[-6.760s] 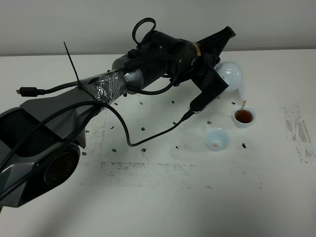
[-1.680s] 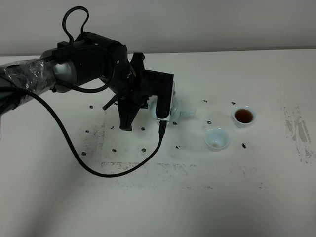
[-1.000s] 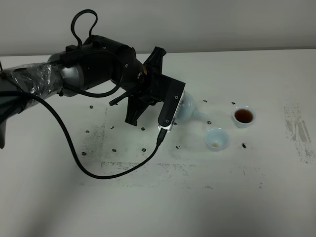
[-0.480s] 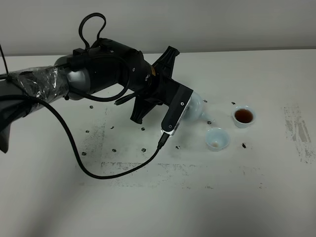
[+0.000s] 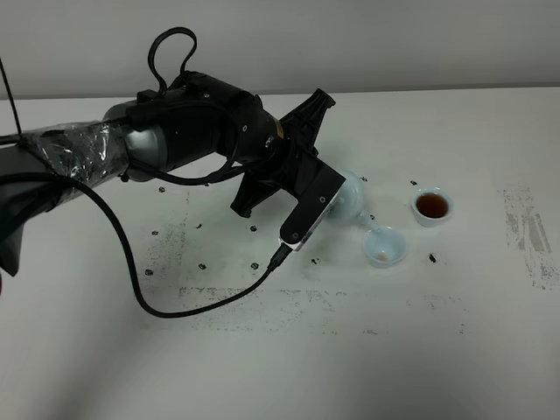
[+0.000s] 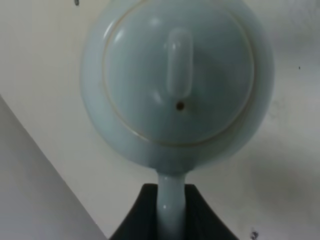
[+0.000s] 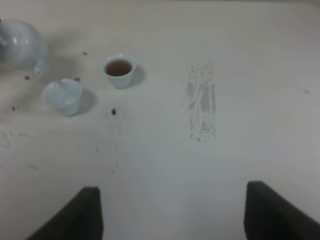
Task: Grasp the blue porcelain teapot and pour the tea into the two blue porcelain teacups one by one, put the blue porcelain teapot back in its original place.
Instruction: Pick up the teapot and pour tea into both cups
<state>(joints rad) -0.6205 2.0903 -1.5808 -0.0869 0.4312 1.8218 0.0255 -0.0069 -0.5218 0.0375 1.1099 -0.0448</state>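
Your left gripper (image 6: 172, 220) clamps the round pale-blue porcelain teapot (image 5: 353, 197) by its handle, spout tipped just beside the empty pale-blue porcelain teacup (image 5: 385, 246). The farther matching teacup (image 5: 431, 206) holds tea. Second pour and return remain.

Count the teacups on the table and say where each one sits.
2. The teacup with dark tea stands to the right, farther back. The seemingly empty teacup stands nearer the camera, close to the spout of the teapot. None seems hidden, though the left arm covers some surface.
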